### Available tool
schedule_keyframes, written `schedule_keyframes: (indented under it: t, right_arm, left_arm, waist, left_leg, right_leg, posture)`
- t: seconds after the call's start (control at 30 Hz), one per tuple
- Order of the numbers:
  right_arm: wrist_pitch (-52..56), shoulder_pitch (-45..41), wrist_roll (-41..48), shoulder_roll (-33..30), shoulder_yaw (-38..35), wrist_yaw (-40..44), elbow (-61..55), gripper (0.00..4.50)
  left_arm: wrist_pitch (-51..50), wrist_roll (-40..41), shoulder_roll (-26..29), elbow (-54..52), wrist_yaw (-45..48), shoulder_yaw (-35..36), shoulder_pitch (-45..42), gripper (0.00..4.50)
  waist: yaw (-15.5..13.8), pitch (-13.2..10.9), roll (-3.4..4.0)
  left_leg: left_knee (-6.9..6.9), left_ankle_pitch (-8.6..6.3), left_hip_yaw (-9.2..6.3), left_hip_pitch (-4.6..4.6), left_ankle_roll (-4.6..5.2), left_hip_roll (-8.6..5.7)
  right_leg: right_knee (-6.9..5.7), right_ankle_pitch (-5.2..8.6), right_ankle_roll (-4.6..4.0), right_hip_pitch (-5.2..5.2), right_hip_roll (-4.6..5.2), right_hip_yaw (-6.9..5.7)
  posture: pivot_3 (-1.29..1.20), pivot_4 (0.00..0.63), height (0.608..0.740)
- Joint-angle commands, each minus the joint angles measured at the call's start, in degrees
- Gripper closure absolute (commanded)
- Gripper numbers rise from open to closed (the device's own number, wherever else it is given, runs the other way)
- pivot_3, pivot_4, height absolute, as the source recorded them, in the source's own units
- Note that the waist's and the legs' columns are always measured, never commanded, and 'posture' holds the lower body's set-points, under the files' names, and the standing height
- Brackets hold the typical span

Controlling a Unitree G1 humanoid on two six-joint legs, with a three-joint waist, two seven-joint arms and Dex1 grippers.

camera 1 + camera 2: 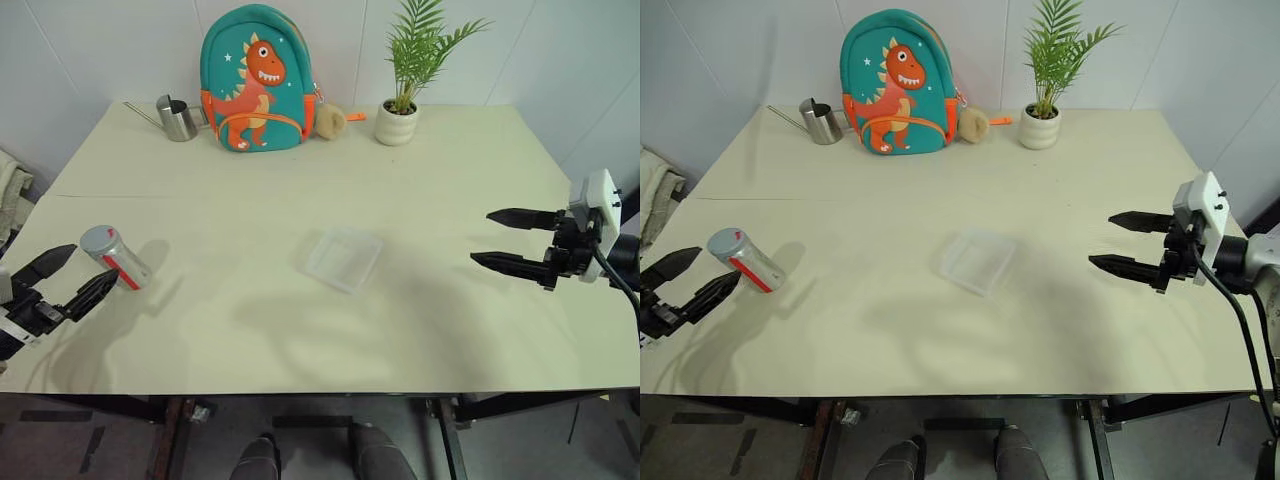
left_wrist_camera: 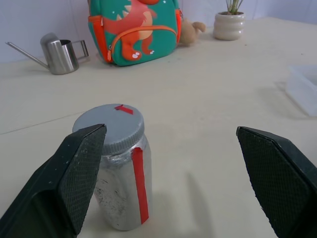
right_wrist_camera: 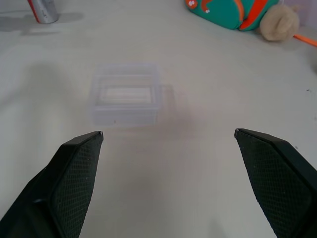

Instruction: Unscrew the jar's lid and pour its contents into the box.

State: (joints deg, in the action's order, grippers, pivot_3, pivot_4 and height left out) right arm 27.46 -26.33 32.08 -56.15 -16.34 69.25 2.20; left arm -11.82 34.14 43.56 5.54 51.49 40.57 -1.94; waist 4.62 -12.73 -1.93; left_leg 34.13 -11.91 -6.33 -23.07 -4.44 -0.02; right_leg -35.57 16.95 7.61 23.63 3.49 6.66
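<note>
The jar point(image 1: 116, 257) stands capped by its grey lid point(image 2: 110, 127), well to the left of the box point(image 1: 343, 258) at the table's point(image 1: 300, 190) middle. The left gripper point(image 1: 62, 279) flanks the jar, fingers spread wide; the right gripper point(image 1: 508, 240), equally spread, hangs right of the box. A lopsided closing could tip the jar toward the table's near-left edge. Bare tabletop surrounds the box

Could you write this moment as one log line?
left hand: open, by jar | lid: on | right hand: open | box: untouched
</note>
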Motion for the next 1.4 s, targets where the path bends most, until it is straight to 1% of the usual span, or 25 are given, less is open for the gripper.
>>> schedule_keyframes:
  t: [0.03, 0.23, 0.37, 0.5, 0.57, 0.7, 0.73, 0.8, 0.87, 0.97, 1.03, 1.1, 1.23, 1.4]
  right_arm:
    - [-0.4, -0.1, 1.3, 0.4, -2.1, -1.3, -2.4, 0.00]
    - [-0.2, -0.3, 1.5, 1.3, -1.3, -2.3, -3.2, 0.00]
    - [-0.3, -2.4, 1.6, 2.0, 0.4, -1.6, -2.3, 0.00]
    - [-1.7, -5.9, 0.6, 3.2, 2.6, -0.2, 0.5, 0.00]
    - [-2.4, -8.0, 0.2, 4.0, 4.1, 0.7, 2.3, 0.00]
    - [-4.8, -11.6, -1.3, 5.1, 7.2, 4.3, 7.2, 0.00]
    - [-5.1, -12.3, -1.6, 5.3, 7.8, 4.9, 7.9, 0.00]
    - [-7.4, -13.0, -1.6, 6.2, 8.2, 7.0, 9.5, 0.00]
    - [-8.4, -13.4, -1.9, 6.7, 8.9, 8.4, 10.4, 0.00]
    - [-8.9, -15.6, -3.5, 8.3, 10.8, 8.2, 12.3, 0.00]
    - [-10.2, -17.2, -4.3, 9.5, 11.6, 8.6, 14.1, 0.00]
    - [-11.1, -18.1, -5.0, 10.4, 11.9, 9.1, 15.4, 0.00]
    - [-12.2, -19.9, -6.0, 11.7, 12.5, 9.4, 17.3, 0.00]
    - [-12.6, -20.3, -6.6, 12.7, 12.8, 9.3, 17.5, 0.00]
  left_arm:
    - [0.9, -0.2, 1.4, 0.2, -0.2, -0.1, -1.1, 0.01]
    - [0.9, -0.3, 0.7, -0.4, -1.0, -0.6, -0.9, 0.01]
    - [0.2, 0.1, -1.4, -4.4, -3.2, -0.4, 1.6, 0.01]
    - [-3.2, 2.4, -5.0, -13.7, -7.4, 1.5, 7.7, 0.01]
    - [-4.5, 3.0, -6.3, -16.7, -9.3, 2.5, 10.4, 0.01]
    - [-3.4, 1.1, -11.4, -22.0, -15.7, 1.8, 13.8, 0.01]
    - [-2.7, 0.5, -12.3, -22.4, -16.8, 1.5, 13.8, 0.01]
    - [-1.3, -3.0, -15.5, -23.2, -22.4, 0.3, 13.3, 0.01]
    - [-0.5, -4.8, -17.5, -23.7, -25.7, -0.4, 13.0, 0.01]
    - [2.9, -9.3, -22.1, -23.4, -33.6, -2.0, 10.4, 0.01]
    - [6.3, -13.2, -24.5, -21.4, -38.5, -2.6, 7.9, 0.01]
    - [8.5, -15.3, -25.8, -20.1, -40.6, -3.5, 6.7, 0.01]
    - [8.7, -17.8, -27.7, -19.1, -43.2, -7.7, 4.7, 0.01]
    - [9.5, -19.8, -28.4, -16.5, -47.0, -9.1, 1.7, 0.01]
  waist:
    - [0.0, 0.0, 0.00]
    - [-0.1, 0.0, 0.00]
    - [0.1, 0.0, 0.02]
    - [0.2, 0.0, 0.00]
    - [0.1, 0.0, 0.00]
    - [-0.1, 0.0, 0.01]
    - [-0.2, 0.0, 0.01]
    - [-0.3, 0.0, 0.00]
    - [-0.5, 0.0, -0.01]
    - [-0.8, 0.0, -0.01]
    - [-1.1, 0.0, -0.01]
    - [-1.1, 0.0, -0.01]
    - [-1.4, 0.0, -0.01]
    - [-1.6, 0.0, -0.01]
  left_leg:
    - [0.01, 0.00, 0.00, 0.00, 0.00, 0.00]
    - [0.02, 0.00, 0.00, -0.01, 0.00, 0.00]
    - [0.02, 0.00, 0.00, 0.00, 0.00, 0.00]
    - [0.02, 0.00, 0.02, 0.01, 0.00, 0.02]
    - [0.03, 0.00, 0.03, 0.00, 0.00, 0.03]
    - [0.08, 0.00, 0.02, 0.02, 0.00, 0.02]
    - [0.13, 0.00, 0.03, 0.01, 0.00, 0.01]
    - [0.20, 0.00, 0.03, 0.00, 0.00, -0.03]
    - [0.26, 0.00, 0.03, 0.01, 0.00, -0.03]
    - [0.37, 0.00, 0.03, 0.00, 0.00, -0.05]
    - [0.52, 0.00, 0.03, -0.01, 0.00, -0.05]
    - [0.65, 0.00, 0.03, -0.02, 0.00, -0.04]
    - [0.79, 0.00, 0.03, -0.04, 0.00, -0.08]
    - [0.84, 0.00, 0.03, -0.08, 0.00, -0.07]
  right_leg:
    - [0.00, 0.00, 0.00, 0.00, 0.00, 0.01]
    - [-0.02, -0.07, 0.12, 0.00, 0.00, 0.01]
    - [-0.02, -0.07, 0.13, 0.00, 0.01, 0.03]
    - [-0.03, -0.09, 0.16, -0.01, 0.00, 0.05]
    - [-0.02, -0.09, 0.17, -0.01, 0.00, 0.06]
    - [-0.03, -0.03, 0.05, -0.03, -0.01, 0.05]
    - [-0.02, -0.03, 0.05, -0.06, 0.00, 0.06]
    - [0.01, -0.04, 0.07, -0.09, 0.01, 0.07]
    - [0.02, -0.06, 0.10, -0.15, 0.00, 0.07]
    - [0.01, -0.09, 0.14, -0.17, 0.00, 0.08]
    - [0.01, -0.16, 0.18, -0.21, -0.01, 0.09]
    - [0.00, -0.23, 0.20, -0.23, -0.05, 0.10]
    - [0.01, -0.27, 0.23, -0.30, -0.04, 0.13]
    - [0.01, -0.31, 0.29, -0.29, -0.06, 0.13]
  posture:
    - [0.00, 0.150, 0.740]
    - [0.00, 0.150, 0.740]
    - [0.00, 0.150, 0.740]
    - [0.00, 0.150, 0.740]
    - [0.00, 0.150, 0.740]
    - [0.00, 0.150, 0.740]
    - [0.00, 0.150, 0.740]
    - [0.00, 0.150, 0.740]
    - [0.00, 0.150, 0.740]
    - [0.00, 0.150, 0.740]
    - [0.00, 0.150, 0.740]
    - [0.00, 0.150, 0.740]
    - [0.00, 0.150, 0.740]
    - [0.00, 0.150, 0.740]
